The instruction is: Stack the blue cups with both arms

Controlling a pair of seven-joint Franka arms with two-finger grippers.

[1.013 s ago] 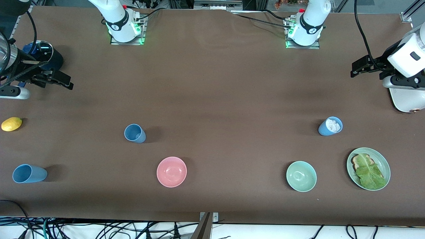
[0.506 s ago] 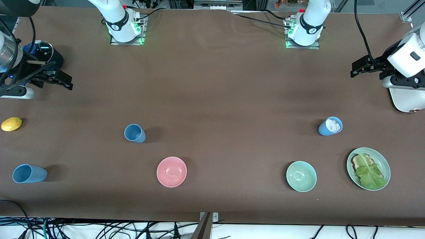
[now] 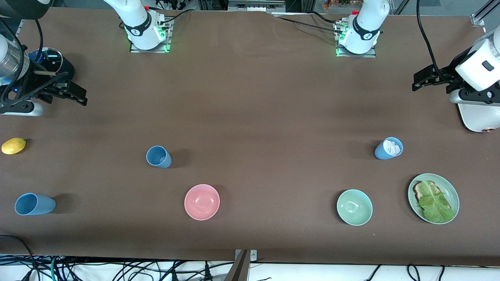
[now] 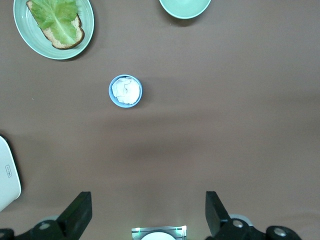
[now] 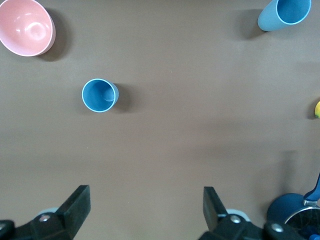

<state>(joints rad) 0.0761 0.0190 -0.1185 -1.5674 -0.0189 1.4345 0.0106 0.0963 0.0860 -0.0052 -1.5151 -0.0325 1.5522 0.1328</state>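
Observation:
Three light-blue cups stand on the brown table. One cup (image 3: pixel 159 157) (image 5: pixel 100 95) is empty, farther from the front camera than the pink bowl. A second empty cup (image 3: pixel 34 204) (image 5: pixel 282 12) stands at the right arm's end. A third cup (image 3: pixel 388 148) (image 4: pixel 125 91) holds crumpled white material, toward the left arm's end. My right gripper (image 3: pixel 83 97) (image 5: pixel 145 207) is open and empty, in the air at the right arm's end of the table. My left gripper (image 3: pixel 417 81) (image 4: pixel 147 212) is open and empty, in the air at the left arm's end.
A pink bowl (image 3: pixel 202 201), a green bowl (image 3: pixel 354 207) and a green plate (image 3: pixel 449 187) with toast and lettuce stand near the front edge. A lemon (image 3: pixel 13 145) and a dark-blue lidded pot (image 3: pixel 50 64) are at the right arm's end. A white appliance (image 3: pixel 478 119) is at the left arm's end.
My right gripper has stayed over the right arm's end of the table. The left arm and the cups have not moved.

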